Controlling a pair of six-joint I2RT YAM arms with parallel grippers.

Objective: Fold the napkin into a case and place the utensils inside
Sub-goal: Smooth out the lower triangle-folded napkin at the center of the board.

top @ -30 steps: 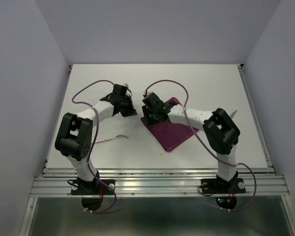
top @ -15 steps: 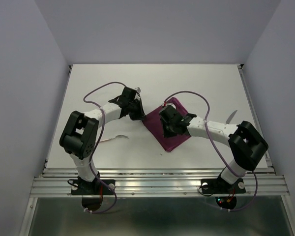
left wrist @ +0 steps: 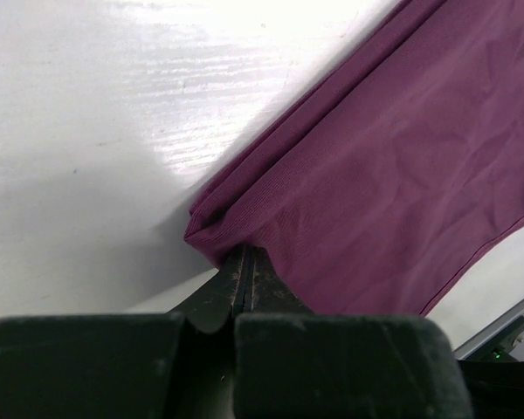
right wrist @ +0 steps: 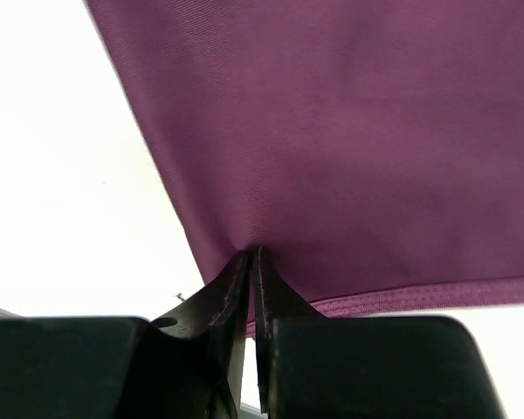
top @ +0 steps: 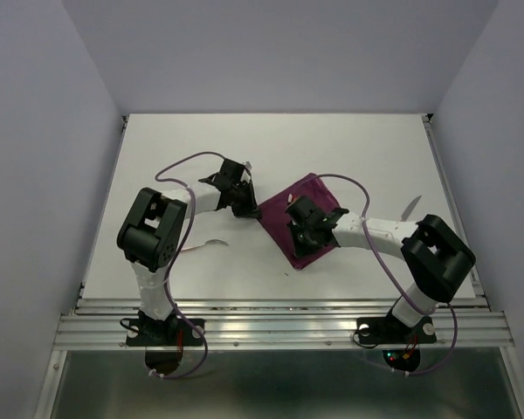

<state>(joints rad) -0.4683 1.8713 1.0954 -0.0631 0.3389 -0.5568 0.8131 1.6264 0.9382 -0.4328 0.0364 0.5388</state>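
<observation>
Napkin (top: 302, 189) mid-worktop (top: 332, 140). Left gripper (left wrist: 247, 262) at its left corner, right gripper (right wrist: 251, 262) at its near edge. Left-hand utensil (top: 211, 243) and right-hand utensil (top: 410, 206) lie apart on either side.

I get the top camera high and behind, looking down over the whole table (top: 157, 157). Both wrist cameras look forward, very close on the napkin (top: 299, 192), seemingly different corners; all three share it.

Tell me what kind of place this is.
Probably a robotics lab test cell: a white table boxed in by plain walls, two robot arms bolted to a metal rail, and a single napkin as the workpiece.
</observation>
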